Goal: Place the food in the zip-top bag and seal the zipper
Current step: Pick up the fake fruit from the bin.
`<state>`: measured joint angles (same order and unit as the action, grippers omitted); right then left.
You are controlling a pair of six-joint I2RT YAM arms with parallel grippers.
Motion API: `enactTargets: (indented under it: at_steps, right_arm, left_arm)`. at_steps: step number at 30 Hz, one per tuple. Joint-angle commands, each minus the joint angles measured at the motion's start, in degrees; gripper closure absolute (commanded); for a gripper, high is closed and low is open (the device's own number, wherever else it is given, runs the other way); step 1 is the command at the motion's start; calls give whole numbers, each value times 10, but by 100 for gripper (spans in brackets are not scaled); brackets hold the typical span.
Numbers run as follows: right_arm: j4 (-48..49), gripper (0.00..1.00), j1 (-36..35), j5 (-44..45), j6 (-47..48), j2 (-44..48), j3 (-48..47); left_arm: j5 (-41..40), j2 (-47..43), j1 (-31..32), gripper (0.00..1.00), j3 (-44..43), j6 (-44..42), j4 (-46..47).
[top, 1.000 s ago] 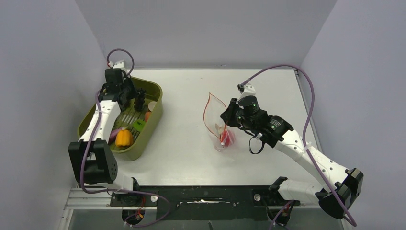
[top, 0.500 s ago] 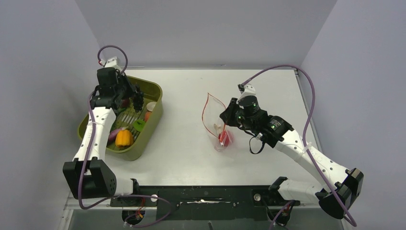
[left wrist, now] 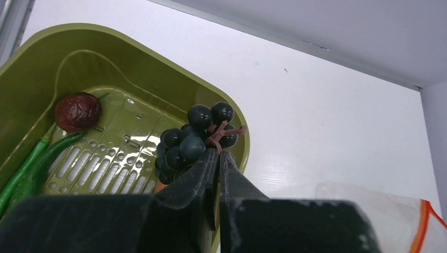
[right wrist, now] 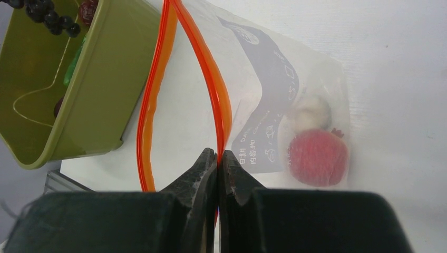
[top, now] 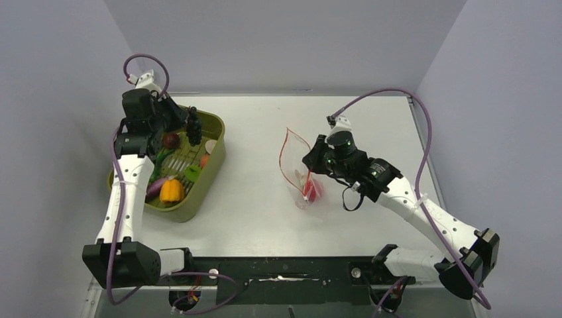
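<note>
When we start from the top view, the left gripper point(top: 187, 130) is clamped on the grape bunch point(top: 194, 130) over the far corner of the green tub point(top: 217, 151), and the right gripper point(top: 310, 165) pinches the zip-top bag point(top: 296, 179) mid-table. In the left wrist view we see the jaws tight on the grape stem, with a brown round piece point(left wrist: 78, 111) down in the tub. In the right wrist view the jaws are closed on the zipper point(right wrist: 217, 100), and a red round piece point(right wrist: 317, 157) sits inside the bag.

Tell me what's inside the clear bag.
Inside the zip-top bag: a red round piece and a pale round piece. Its dark printed label hides part of the interior.
</note>
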<state>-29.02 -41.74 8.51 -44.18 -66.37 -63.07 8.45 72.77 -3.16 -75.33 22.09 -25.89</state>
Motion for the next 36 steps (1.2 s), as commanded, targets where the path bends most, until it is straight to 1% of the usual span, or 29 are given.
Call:
enactTargets:
  at_steps: [1, 6, 12, 16, 18, 23, 28, 36]
  right_arm:
    - [44, 100, -5, 3, -10, -7, -33]
    - [50, 100, -4, 5, -25, -22, -40]
    - [65, 100, -5, 6, -34, -44, -56]
    - [79, 100, -4, 6, -42, -57, -62]
    - [88, 100, -5, 4, -47, -63, -63]
    - [101, 100, -4, -4, -55, -73, -65]
    - [110, 100, -5, -3, -56, -77, -65]
    - [144, 100, -4, -13, -65, -79, -61]
  left_arm:
    - [45, -30, -4, 100, -47, 11, 2]
    - [83, -35, -3, 100, -72, 17, -10]
    - [134, -53, -3, 100, -81, 38, -1]
    - [181, -67, -2, 100, -72, 77, 39]
    - [220, -72, -1, 100, -61, 102, 70]
    - [261, -81, 12, 100, -37, 163, 128]
    - [269, -87, 49, 100, -17, 205, 177]
    - [249, -81, 143, 100, -1, 258, 240]
